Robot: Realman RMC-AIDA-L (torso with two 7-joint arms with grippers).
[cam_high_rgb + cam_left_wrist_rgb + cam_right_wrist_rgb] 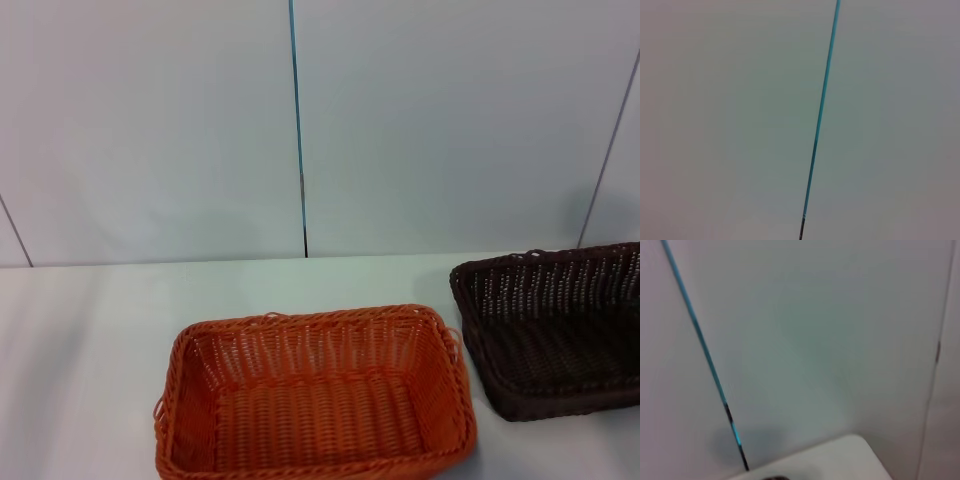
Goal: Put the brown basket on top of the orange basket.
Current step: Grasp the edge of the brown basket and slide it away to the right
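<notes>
Left gripper: out of sight in every view; its finger state could not be told.
Orange basket (pixel 315 395): sat empty on the white table (pixel 80 340), near the front edge, left of the brown one.
Brown basket (pixel 555 330): stood apart on the right, partly cut off by the frame, untouched.
Right gripper: also unseen; finger state unknown.
Advice: probably the right arm should reach first, grip the braided rim, lift level, then centre it over the orange rim.

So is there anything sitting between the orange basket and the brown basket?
No. In the head view only a narrow strip of bare white table separates the orange basket from the brown basket. They sit apart, not touching.
</notes>
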